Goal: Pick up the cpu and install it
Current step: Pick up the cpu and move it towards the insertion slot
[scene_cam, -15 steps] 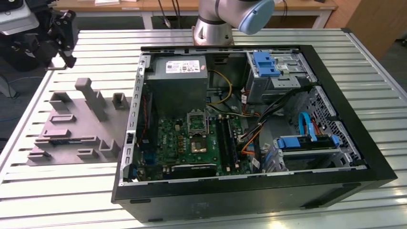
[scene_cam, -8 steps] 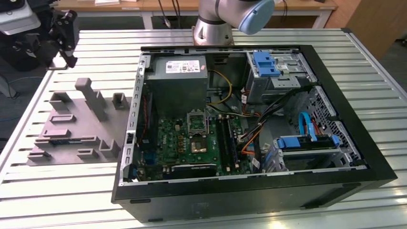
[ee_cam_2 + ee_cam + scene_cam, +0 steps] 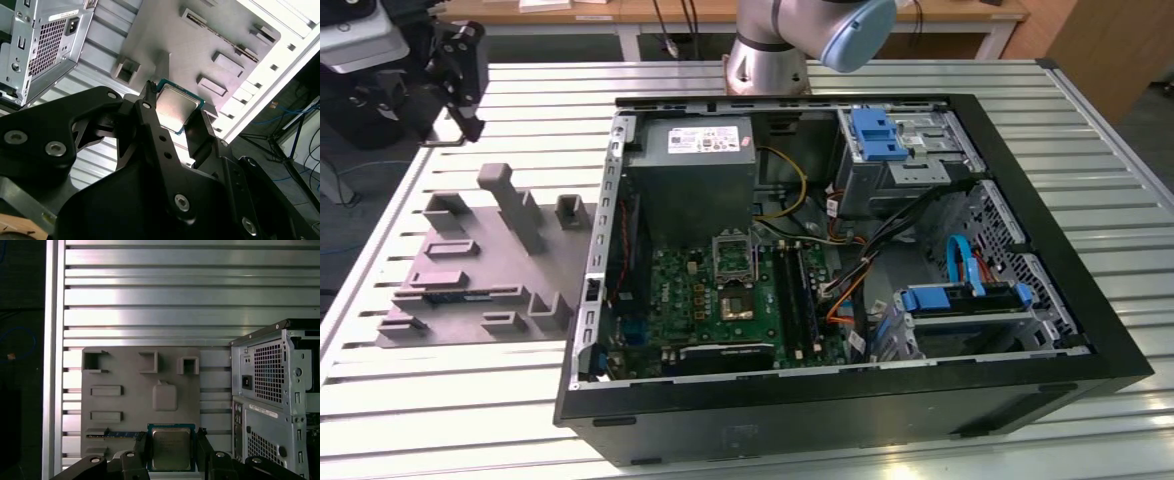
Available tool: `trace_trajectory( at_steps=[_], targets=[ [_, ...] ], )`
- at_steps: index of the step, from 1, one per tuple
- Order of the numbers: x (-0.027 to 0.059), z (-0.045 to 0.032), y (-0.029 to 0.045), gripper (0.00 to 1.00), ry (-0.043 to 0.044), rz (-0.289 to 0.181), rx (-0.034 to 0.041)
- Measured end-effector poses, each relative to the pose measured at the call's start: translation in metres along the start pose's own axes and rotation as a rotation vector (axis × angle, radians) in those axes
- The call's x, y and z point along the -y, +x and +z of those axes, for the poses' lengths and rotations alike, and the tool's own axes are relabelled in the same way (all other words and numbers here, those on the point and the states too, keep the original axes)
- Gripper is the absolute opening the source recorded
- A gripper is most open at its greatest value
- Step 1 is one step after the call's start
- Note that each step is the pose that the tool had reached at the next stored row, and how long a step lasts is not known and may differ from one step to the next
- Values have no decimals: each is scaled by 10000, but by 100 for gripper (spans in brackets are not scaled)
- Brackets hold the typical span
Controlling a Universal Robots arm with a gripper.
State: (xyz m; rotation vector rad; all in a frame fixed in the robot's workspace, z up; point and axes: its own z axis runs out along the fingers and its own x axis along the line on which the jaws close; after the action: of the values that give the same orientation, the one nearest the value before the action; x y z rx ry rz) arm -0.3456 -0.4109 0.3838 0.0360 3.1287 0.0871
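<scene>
A robotics lab is indicated: an opened computer case (image 3: 854,410) is laid on a slatted metal counter (image 3: 454,400), beside a grey parts tray (image 3: 480,270), and a robot arm (image 3: 781,45) is mounted behind.

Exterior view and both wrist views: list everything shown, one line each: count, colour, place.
table: one, silver, slatted, under everything.
computer case: one, black, open, on the table.
motherboard: one, green, inside the computer case.
power supply: one, grey, inside the computer case.
tray: one, grey, on the table, at the exterior view's left of the computer case.
cpu: one, silvery, dark rim, in the claw, clear of the tray.
claw: one, black, shut on the cpu.
</scene>
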Motion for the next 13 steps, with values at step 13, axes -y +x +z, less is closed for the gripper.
trace_trajectory(
  at_steps=[13],
  targets=[
    [-1, 1, -29, 47, 0, 0, 0]
  ],
)
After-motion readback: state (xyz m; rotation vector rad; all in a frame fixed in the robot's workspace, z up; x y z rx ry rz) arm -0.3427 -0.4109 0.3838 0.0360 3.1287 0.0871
